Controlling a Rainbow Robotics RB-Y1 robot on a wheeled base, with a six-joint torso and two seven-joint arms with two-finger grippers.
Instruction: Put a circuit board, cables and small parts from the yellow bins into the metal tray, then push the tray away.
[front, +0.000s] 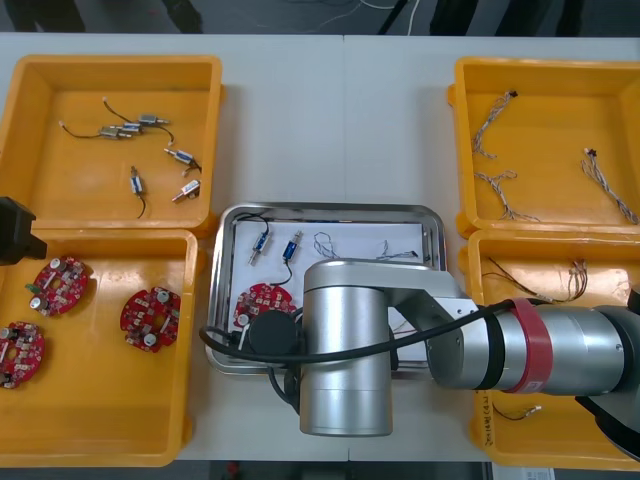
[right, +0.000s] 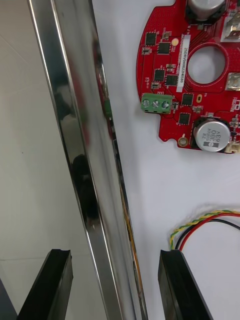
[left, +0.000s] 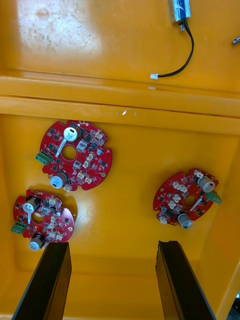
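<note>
Right arm (front: 520, 345) comes in from the right, forearm crossing low, wrist turned straight down mid-worktop. Right hand (right: 112, 257) has its fingers spread wide. Left hand (left: 112, 250) hangs at the left edge, facing down, fingers also apart.

Mirror-bright polished metal on rim of the tray (right: 85, 150), matt white inside. Smooth, slightly glossy plastic for the yellow bins (front: 60, 170) at left and right edges. Brushed silver metal on the arm (front: 345, 350), lower centre.
</note>
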